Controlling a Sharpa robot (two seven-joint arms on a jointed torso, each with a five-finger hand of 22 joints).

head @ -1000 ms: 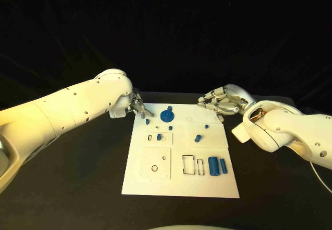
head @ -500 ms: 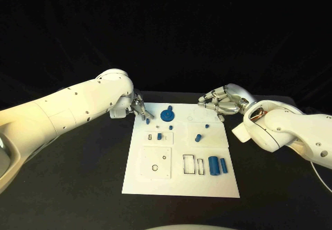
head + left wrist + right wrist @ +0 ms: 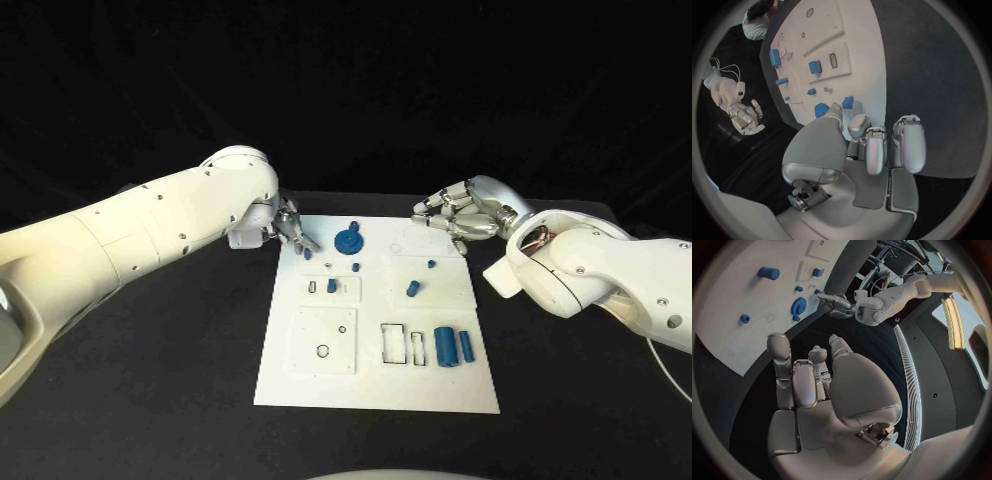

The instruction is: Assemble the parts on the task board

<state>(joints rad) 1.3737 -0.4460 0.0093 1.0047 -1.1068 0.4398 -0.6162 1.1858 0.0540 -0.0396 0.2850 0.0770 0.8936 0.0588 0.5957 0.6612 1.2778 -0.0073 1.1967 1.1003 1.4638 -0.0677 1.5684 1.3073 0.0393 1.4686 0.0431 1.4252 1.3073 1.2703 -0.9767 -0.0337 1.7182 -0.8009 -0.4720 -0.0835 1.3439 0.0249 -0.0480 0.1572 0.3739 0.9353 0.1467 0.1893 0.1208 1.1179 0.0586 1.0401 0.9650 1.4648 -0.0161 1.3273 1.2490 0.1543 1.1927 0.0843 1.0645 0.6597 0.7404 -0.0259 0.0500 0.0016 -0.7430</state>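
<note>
A: How far is the work on the white rectangular task board?

B: It seems early. The blue gear-shaped part sits near the far edge, and the thick blue cylinder lies loose beside an empty black-outlined slot.

A: And the hands?

B: The left silver hand reaches to a small blue block at the board's far left corner; whether it grips it cannot be told. The right silver hand hovers with fingers curled, holding nothing.
</note>
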